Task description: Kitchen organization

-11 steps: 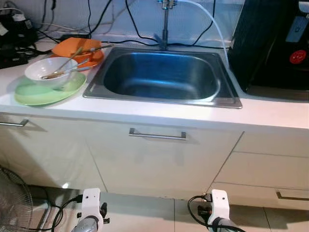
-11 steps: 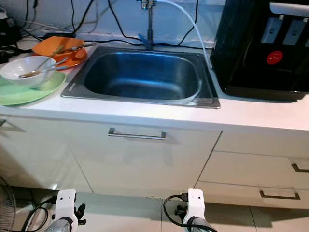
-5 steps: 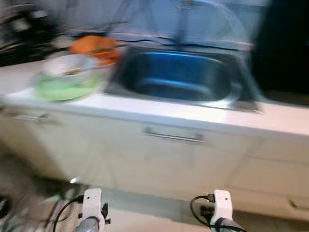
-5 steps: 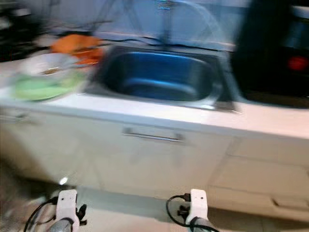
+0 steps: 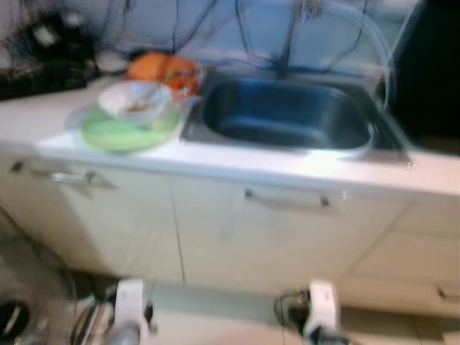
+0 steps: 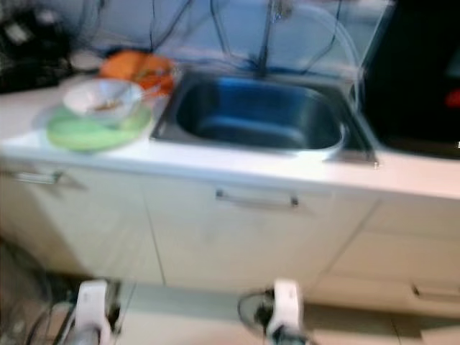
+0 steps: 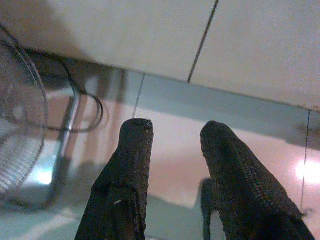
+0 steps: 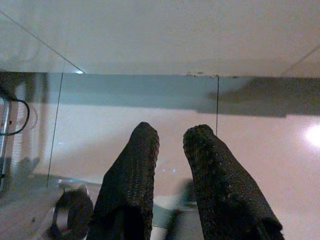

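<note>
Both fingers hang parted, empty, above floor before cabinet; bowl beside sink.

Head views blurred; fine detail unreadable.
Contents of white bowl on green plate indistinct. Orange item behind, shape unclear. Black appliance cut off at frame edge. Tap cropped at top. Fan grille partly out of frame in left wrist view.
</note>
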Controlling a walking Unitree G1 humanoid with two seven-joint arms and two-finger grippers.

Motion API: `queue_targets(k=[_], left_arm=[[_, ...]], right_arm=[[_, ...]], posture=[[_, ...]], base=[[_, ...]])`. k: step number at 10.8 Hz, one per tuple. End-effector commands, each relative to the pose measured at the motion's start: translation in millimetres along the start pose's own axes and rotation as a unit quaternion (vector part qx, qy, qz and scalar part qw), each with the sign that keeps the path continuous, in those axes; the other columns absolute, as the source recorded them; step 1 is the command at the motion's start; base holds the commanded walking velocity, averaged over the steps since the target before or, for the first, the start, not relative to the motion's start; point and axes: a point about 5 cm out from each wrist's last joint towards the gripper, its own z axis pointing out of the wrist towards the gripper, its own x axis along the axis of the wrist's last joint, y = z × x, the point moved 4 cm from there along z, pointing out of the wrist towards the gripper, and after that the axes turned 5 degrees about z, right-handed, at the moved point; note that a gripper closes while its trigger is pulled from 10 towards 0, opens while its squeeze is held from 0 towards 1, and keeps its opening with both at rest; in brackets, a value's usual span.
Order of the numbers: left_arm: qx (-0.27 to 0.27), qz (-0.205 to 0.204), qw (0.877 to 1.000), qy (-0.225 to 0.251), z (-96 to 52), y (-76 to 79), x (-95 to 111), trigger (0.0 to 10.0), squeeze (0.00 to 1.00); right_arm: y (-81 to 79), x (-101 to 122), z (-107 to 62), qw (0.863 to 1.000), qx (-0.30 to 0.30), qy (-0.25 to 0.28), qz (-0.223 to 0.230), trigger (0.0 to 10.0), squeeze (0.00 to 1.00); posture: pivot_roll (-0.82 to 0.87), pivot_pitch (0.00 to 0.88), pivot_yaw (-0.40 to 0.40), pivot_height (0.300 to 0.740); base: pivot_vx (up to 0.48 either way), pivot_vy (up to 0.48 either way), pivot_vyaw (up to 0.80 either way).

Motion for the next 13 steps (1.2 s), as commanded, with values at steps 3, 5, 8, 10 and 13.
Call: queue_targets(k=[3, 5, 8, 10, 13], left_arm=[[-0.003, 0.003, 1.000, -0.004, -0.2, 5.7, -2, 10.0, 0.00], [-0.004, 0.000, 1.000, 0.003, 0.4, 5.8, 2, 10.0, 0.00], [-0.005, 0.002, 1.000, 0.019, 2.2, 6.8, 11, 10.0, 0.00], [-0.006, 0.005, 1.000, 0.027, 2.9, 7.0, 16, 10.0, 0.00], [-0.010, 0.019, 1.000, 0.022, 2.6, 8.5, 13, 10.0, 0.00]], right_arm=[[10.1, -1, -2.2, 1.000, -0.012, -0.001, 0.004, 10.0, 0.00], [10.0, 0, -2.1, 1.000, -0.013, 0.000, 0.005, 10.0, 0.00], [10.0, 1, -2.1, 1.000, -0.011, 0.002, 0.006, 10.0, 0.00], [9.2, 2, -2.1, 1.000, -0.007, 0.007, 0.005, 10.0, 0.00], [8.6, 5, -2.1, 1.000, -0.005, 0.015, -0.009, 10.0, 0.00]], posture=[[0.18, 0.013, 0.006, 0.740], [0.18, 0.017, 0.007, 0.740], [0.18, 0.019, 0.003, 0.740], [0.18, 0.019, 0.006, 0.740], [0.18, 0.015, 0.007, 0.740]], base=[[0.000, 0.000, 0.00], [0.000, 0.000, 0.00], [0.000, 0.000, 0.00], [0.000, 0.000, 0.00], [0.000, 0.000, 0.18]])
